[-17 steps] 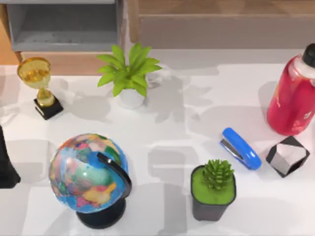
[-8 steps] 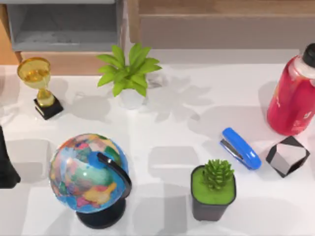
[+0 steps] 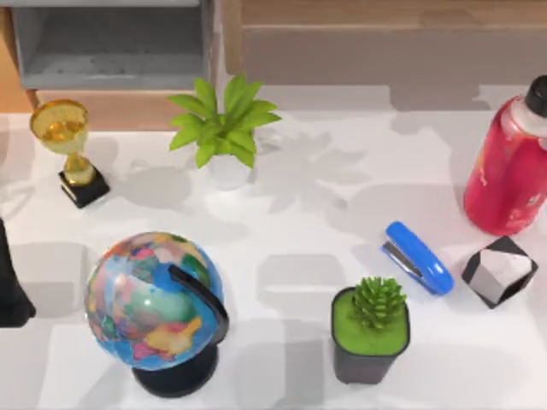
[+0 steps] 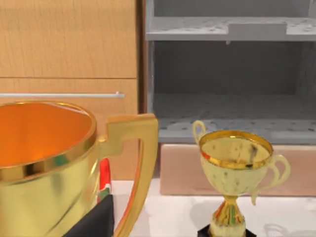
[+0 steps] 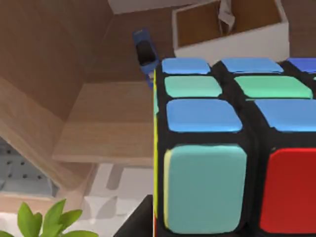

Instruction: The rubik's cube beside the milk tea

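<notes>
A cube (image 3: 500,271), black-edged with white and grey faces, rests on the white table near the right edge. It stands apart from the milk tea (image 3: 508,175), a big red-pink bottle with a black cap just behind it. My right gripper is near the rubik's cube. A dark part of my left arm (image 3: 8,286) sits at the table's left edge. In the right wrist view the rubik's cube with blue, green, teal and red stickers (image 5: 222,148) looms very close.
A blue stapler (image 3: 417,256) lies left of the white and grey cube and a potted succulent (image 3: 371,329) stands in front of it. A globe (image 3: 154,299), a gold trophy (image 3: 68,149) and a leafy plant (image 3: 224,128) occupy the left half. A grey shelf (image 3: 111,43) stands behind.
Nothing on the table has moved. Only the soft shadows on the tabletop have drifted toward the back right.
</notes>
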